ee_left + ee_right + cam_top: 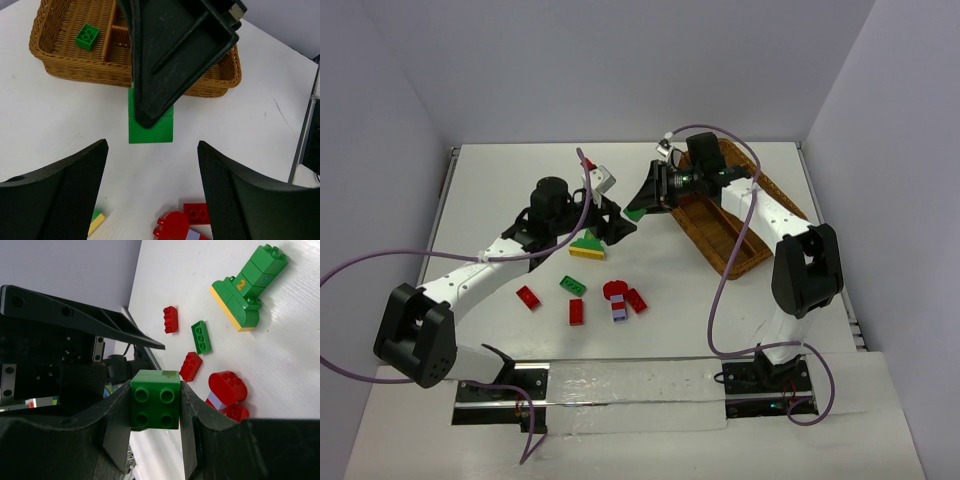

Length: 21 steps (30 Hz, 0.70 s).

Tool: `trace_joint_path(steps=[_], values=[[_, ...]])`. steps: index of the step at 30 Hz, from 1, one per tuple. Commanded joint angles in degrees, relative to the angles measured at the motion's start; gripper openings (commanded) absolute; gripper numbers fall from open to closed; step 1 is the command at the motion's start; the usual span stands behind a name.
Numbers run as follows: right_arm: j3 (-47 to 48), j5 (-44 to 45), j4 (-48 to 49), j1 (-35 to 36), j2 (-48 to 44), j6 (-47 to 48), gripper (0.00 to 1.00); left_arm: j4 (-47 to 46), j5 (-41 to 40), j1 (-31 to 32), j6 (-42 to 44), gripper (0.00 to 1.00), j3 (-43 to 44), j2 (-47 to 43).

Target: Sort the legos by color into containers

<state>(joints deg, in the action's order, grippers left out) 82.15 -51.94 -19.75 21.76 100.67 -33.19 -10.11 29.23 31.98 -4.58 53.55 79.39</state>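
While pinched in the right end effector, 1 green lego near the tray.

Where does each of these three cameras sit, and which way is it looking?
Top view: fixed above and behind, looking down on the white table; the left arm and right arm show whole, bases nearest.
Left wrist: rides the left arm, facing the wicker tray; the open left pincer frames the bottom.
Right wrist: rides the right arm, looking past the right pincer, shut on a green brick, to loose bricks.
Shared: both wrist views show that green brick and the right pincer.
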Motion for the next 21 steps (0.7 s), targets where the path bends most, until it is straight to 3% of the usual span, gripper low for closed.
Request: trace_joint_path(steps=[1, 10, 17, 21], values=[[2.5, -2.0, 0.9, 0.9, 0.4, 0.3, 0.0, -3.4, 1.6, 1.1, -0.8, 0.78, 2.6, 0.6], [3.0, -2.5, 1.5, 1.5, 1.0, -0.1, 0.0, -4.7, 0.2, 1.6, -1.8, 0.69, 1.8, 0.5], [2.7, -2.6, 1.8, 1.6, 0.8, 0.0, 0.0, -4.4, -0.2, 1.6, -2.2, 0.49, 2.1, 0.7], [2.3, -2.8, 2.7, 1.7, 0.1, -0.6, 0.0, -3.6, -0.5, 1.6, -1.8, 0.24, 2.3, 0.7]])
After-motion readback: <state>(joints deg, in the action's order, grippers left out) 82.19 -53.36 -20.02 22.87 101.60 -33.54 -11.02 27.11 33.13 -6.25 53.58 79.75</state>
